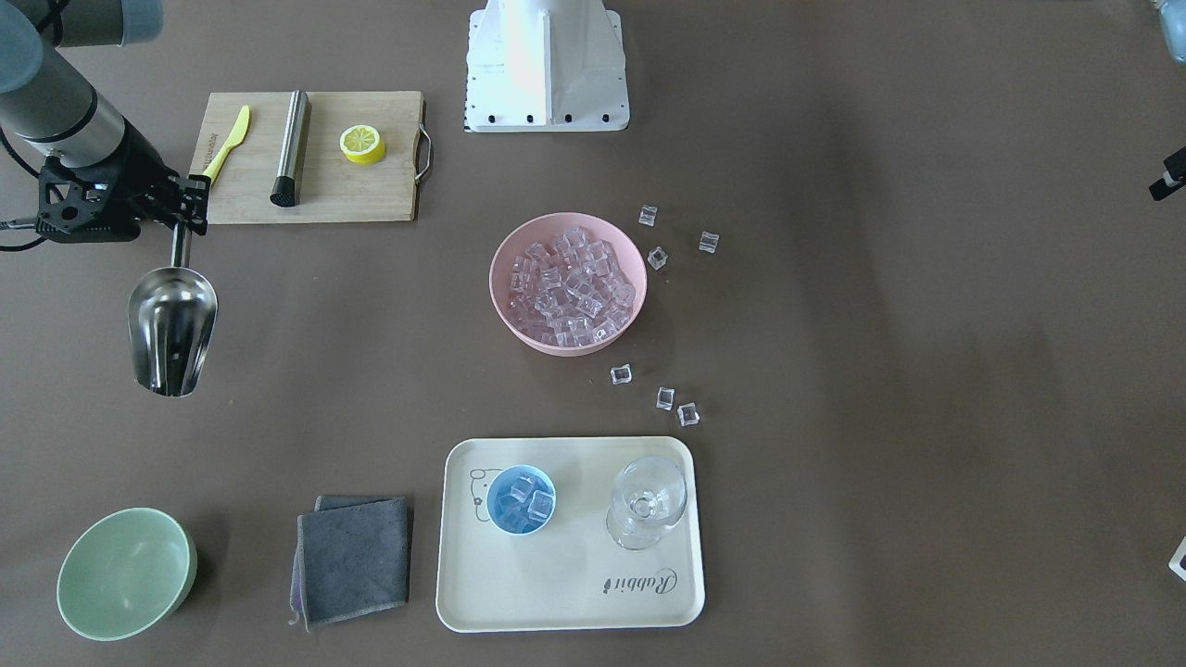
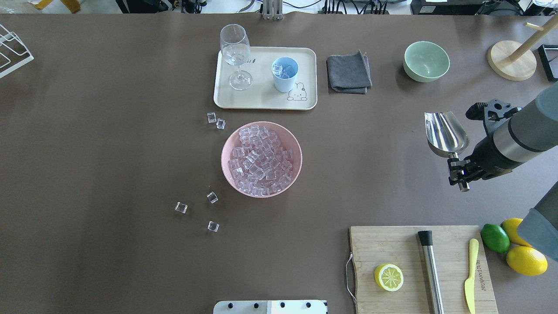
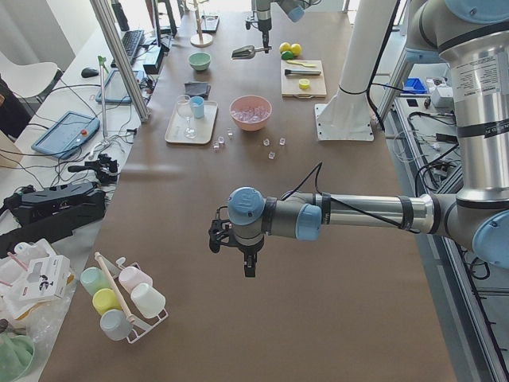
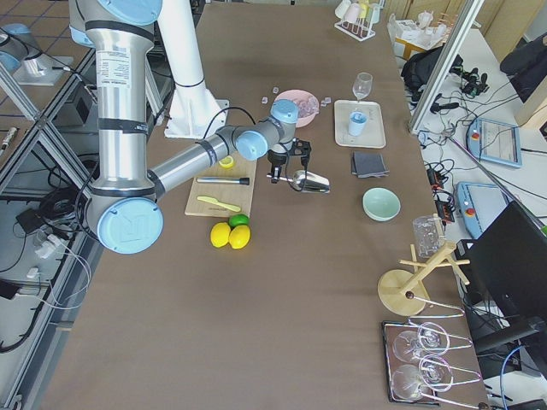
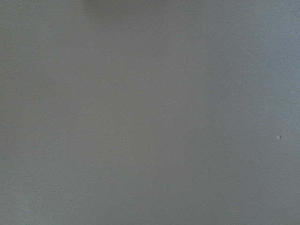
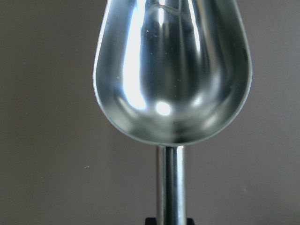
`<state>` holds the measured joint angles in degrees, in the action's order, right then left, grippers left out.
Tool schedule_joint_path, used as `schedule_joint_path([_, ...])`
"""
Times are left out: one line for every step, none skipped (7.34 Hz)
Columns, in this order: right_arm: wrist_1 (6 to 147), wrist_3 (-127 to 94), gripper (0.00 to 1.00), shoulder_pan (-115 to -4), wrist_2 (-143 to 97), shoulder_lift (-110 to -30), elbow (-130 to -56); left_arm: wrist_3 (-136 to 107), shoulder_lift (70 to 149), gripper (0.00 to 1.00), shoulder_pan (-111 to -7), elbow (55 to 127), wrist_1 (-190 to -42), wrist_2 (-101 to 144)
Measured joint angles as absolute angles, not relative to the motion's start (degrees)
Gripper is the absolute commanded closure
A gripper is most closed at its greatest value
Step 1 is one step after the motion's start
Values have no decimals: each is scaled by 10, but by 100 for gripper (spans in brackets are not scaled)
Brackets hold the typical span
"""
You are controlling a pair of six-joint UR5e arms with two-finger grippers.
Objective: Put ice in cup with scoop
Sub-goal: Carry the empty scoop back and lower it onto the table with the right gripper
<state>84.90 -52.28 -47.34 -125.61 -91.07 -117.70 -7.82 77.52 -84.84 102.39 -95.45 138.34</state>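
My right gripper [image 1: 182, 215] is shut on the handle of the steel scoop [image 1: 173, 329], held above the table beside the cutting board. The scoop's trough is empty in the right wrist view [image 6: 172, 70]. The pink bowl [image 1: 505, 306] at the table's middle is full of ice [image 1: 574, 278]. The light-blue cup [image 1: 521, 499] stands on the cream tray [image 1: 565, 593] with a few cubes in it. My left gripper [image 3: 248, 261] shows only in the exterior left view, far from these things, and it is open. The left wrist view shows only bare table.
Several loose cubes lie around the bowl [image 1: 687, 414]. A stemmed glass [image 1: 647, 500] stands on the tray beside the cup. A grey cloth [image 1: 354, 559], a green bowl [image 1: 125, 572], and a cutting board [image 1: 315, 208] with a steel cylinder, knife and lemon half are nearby.
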Motion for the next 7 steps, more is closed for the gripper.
schedule_joint_path([806, -549, 100, -456, -1250, -913, -1167, -78, 775, 2, -848, 1024, -955, 1383])
schedule_joint_path([752, -561, 100, -440, -1246, -920, -1147, -78, 775, 2, -848, 1024, -954, 1383])
schedule_joint_path([694, -571, 100, -428, -1243, -926, -1123, -78, 775, 2, -848, 1024, -955, 1383])
schedule_joint_path([647, -585, 100, -412, -1234, -928, -1103, -78, 775, 2, -848, 1024, -955, 1383])
schedule_joint_path([624, -603, 100, -396, -1219, -930, -1094, -78, 775, 2, -848, 1024, -954, 1383])
schedule_joint_path([615, -617, 100, -385, -1208, -930, -1092, -78, 775, 2, -848, 1024, -954, 1383])
schedule_joint_path([611, -626, 100, -377, -1199, -930, -1092, -78, 775, 2, -848, 1024, -954, 1383])
